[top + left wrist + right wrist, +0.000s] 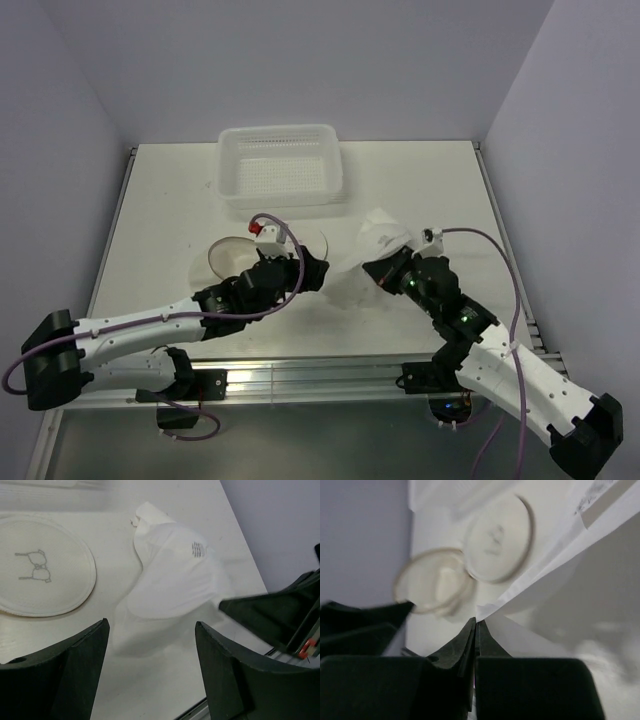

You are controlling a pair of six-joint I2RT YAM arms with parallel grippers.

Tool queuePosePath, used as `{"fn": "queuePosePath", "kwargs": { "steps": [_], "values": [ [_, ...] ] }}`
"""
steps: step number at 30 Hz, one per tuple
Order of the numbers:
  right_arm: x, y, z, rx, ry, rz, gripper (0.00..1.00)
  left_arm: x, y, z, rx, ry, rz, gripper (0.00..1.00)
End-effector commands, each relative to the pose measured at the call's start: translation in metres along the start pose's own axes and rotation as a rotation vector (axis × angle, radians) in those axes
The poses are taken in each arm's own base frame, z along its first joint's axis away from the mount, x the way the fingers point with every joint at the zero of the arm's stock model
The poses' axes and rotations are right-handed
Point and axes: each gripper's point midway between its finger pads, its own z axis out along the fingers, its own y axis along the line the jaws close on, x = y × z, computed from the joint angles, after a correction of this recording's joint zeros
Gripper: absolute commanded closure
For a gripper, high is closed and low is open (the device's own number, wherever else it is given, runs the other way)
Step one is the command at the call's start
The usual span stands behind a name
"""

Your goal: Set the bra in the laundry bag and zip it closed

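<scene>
The bra [372,250] is a white bundle right of centre; in the left wrist view [175,577] part of it hangs just above the table over its shadow. My right gripper [372,271] is shut on the bra's edge, and its closed fingertips [475,624] pinch the white fabric [570,550]. The laundry bag [228,257] lies open as two round beige discs, one with a bra drawing [40,572]; both show in the right wrist view [497,537]. My left gripper [320,272] is open and empty [151,624], between the bag and the bra, facing the bra.
A white perforated basket [280,165] stands at the back centre. The right gripper's fingers [270,612] reach in from the right in the left wrist view. The table's near edge and metal rail [300,375] lie on the near side of both grippers.
</scene>
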Motion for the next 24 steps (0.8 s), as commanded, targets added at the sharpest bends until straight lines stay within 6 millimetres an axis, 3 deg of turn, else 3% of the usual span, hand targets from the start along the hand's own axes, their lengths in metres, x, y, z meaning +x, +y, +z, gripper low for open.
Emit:
{"fn": "queuePosePath", "kwargs": {
  "steps": [1,4,7,10,11,12,15,18,20,21,24],
  "values": [
    [-0.053,0.046,0.006,-0.082,-0.142,0.001,1.0,-0.013,0.004,-0.016,-0.006,-0.018,0.017,0.25],
    [-0.068,0.051,0.015,-0.096,-0.162,0.014,1.0,0.007,0.005,-0.025,0.044,0.048,-0.038,0.25],
    [-0.081,0.052,0.019,-0.13,-0.172,0.058,1.0,0.027,-0.009,-0.032,0.169,0.072,-0.064,0.21],
    [-0.087,0.055,0.014,-0.135,-0.179,0.052,1.0,0.049,-0.017,-0.023,0.177,0.116,0.04,0.15],
    [-0.085,0.053,0.012,-0.125,-0.172,0.044,1.0,0.047,-0.025,-0.02,0.175,0.103,0.056,0.14],
    [-0.083,0.051,0.011,-0.126,-0.168,0.044,1.0,0.06,-0.023,-0.013,0.145,0.121,0.087,0.12],
    [-0.08,0.043,-0.003,-0.111,-0.175,0.023,1.0,0.065,-0.02,-0.001,0.11,0.105,0.085,0.05],
    [-0.061,0.022,-0.005,-0.076,-0.11,0.013,1.0,0.074,-0.024,0.012,0.125,0.105,0.114,0.01],
    [-0.052,0.02,-0.01,-0.094,-0.083,0.019,1.0,0.077,-0.031,0.021,0.149,0.089,0.131,0.01],
    [-0.05,0.018,-0.013,-0.102,-0.084,0.021,1.0,0.09,-0.025,0.03,0.126,0.106,0.159,0.01],
    [-0.049,0.017,-0.018,-0.099,-0.083,0.017,1.0,0.096,-0.023,0.044,0.11,0.08,0.187,0.01]
  ]
}}
